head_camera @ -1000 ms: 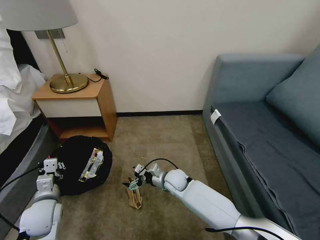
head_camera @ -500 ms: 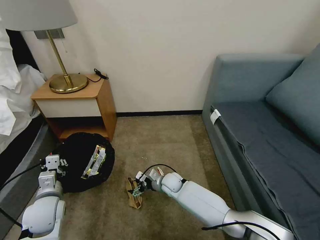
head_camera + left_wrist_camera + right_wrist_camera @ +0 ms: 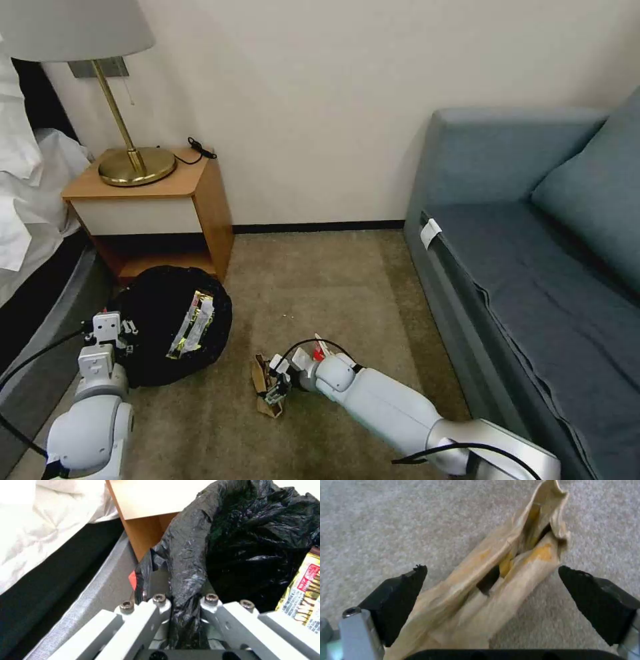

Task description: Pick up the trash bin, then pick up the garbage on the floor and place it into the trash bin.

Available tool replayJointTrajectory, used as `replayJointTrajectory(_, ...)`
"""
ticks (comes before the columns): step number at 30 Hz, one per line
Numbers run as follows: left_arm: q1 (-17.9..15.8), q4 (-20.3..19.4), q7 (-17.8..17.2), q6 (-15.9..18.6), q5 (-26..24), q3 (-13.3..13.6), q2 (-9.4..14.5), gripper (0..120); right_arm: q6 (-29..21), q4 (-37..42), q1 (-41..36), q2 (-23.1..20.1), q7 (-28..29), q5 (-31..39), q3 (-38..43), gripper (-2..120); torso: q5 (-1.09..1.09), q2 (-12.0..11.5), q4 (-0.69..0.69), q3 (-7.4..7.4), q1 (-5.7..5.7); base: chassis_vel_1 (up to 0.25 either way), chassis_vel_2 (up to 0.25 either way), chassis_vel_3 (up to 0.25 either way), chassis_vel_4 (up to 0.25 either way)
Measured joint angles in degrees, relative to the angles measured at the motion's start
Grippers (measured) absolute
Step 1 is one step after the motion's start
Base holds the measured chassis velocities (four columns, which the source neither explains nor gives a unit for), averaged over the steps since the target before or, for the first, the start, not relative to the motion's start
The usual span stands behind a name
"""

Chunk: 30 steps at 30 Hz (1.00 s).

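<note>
On beige carpet [image 3: 333, 293], right gripper [image 3: 493, 592] fingers apart around tan paper scrap [image 3: 493, 590], left gripper [image 3: 181, 605] clamped on trash bin [image 3: 186, 562] liner.

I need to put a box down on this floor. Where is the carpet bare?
Bare carpet lies between the wooden nightstand and the blue-grey sofa. It is crowded nearer the robot: black-lined trash bin, tan paper scrap, right tool.

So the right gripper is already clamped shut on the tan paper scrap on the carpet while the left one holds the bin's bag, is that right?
Not quite. The right gripper is open: the right wrist view shows its fingers spread on either side of the tan paper scrap, not clamped. The left gripper does hold the trash bin by its black bag.
</note>
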Motion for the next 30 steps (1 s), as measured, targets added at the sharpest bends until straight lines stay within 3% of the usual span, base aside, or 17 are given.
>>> replayJointTrajectory(15,-0.3,0.7,0.2,-0.3,-0.1,0.7,0.8,4,3.0,-6.9,0.1,2.9,-2.6,-5.9,3.1,99,0.00,0.0,0.00,0.00,0.00,0.000,0.000,0.000,0.000)
replayJointTrajectory(30,-0.1,1.5,0.5,-1.3,-0.1,0.7,0.7,4,4.1,-8.4,-0.4,3.6,-4.9,-7.6,4.6,50,0.00,0.0,0.00,0.00,0.00,0.000,0.000,0.000,0.000)
